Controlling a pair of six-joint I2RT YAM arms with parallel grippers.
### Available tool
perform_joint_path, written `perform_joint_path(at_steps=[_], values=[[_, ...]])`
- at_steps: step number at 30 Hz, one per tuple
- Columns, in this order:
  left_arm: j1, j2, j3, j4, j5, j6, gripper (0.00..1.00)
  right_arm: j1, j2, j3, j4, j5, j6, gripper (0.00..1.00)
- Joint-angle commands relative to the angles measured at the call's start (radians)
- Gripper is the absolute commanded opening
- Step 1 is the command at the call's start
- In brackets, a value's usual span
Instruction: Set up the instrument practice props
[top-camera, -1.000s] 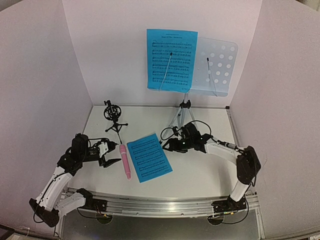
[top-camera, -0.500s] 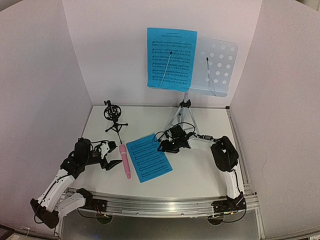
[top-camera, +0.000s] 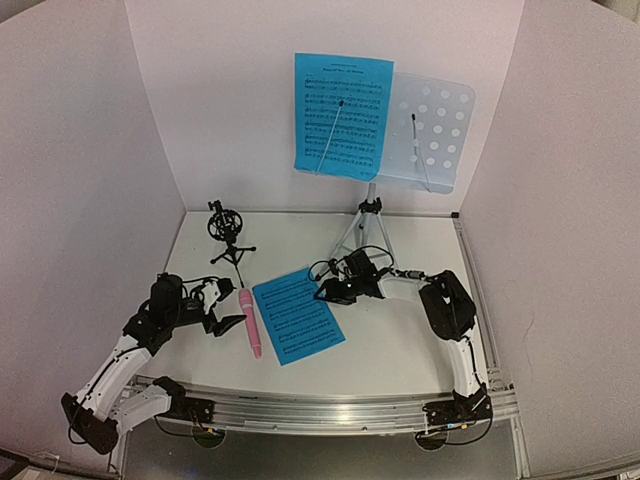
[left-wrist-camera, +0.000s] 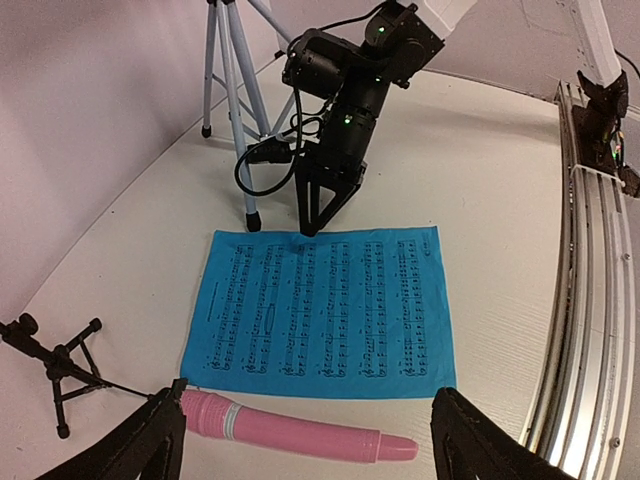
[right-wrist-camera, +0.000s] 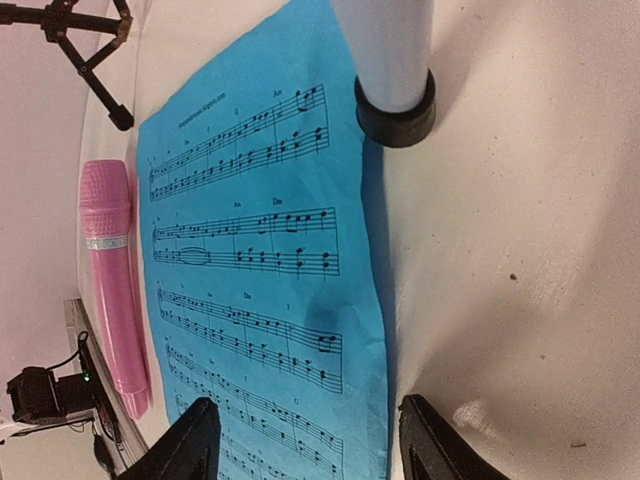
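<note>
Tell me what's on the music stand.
One blue sheet-music page covers the left half of the music stand, a thin retaining arm across it. The right half is bare, holes showing. Whatever lies behind the page is hidden.

Tripod leg (right-wrist-camera: 393, 50) beside sheet (right-wrist-camera: 260, 260) edge; microphone (right-wrist-camera: 112, 280) flanks opposite edge.
</note>
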Motion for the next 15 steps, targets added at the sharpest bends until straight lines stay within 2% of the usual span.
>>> perform_joint_path(at_steps=[1, 4, 9, 12, 15], values=[[-0.003, 0.017, 0.013, 0.045, 0.0, 0.002, 0.84, 0.007, 0.017, -0.061, 0.078, -0.036, 0.055, 0.6], [-0.003, 0.032, 0.012, 0.029, 0.013, 0.031, 0.81, 0.007, 0.019, -0.066, 0.122, -0.046, 0.08, 0.59], [-0.024, 0.101, -0.034, -0.054, 0.001, 0.218, 0.73, 0.007, 0.002, -0.087, 0.186, -0.063, 0.122, 0.59], [-0.092, 0.206, -0.044, -0.064, -0.075, 0.336, 0.7, 0.007, -0.01, -0.112, 0.199, -0.055, 0.134, 0.59], [-0.195, 0.31, -0.044, 0.008, -0.138, 0.434, 0.69, 0.008, -0.031, -0.136, 0.2, -0.036, 0.13, 0.59]])
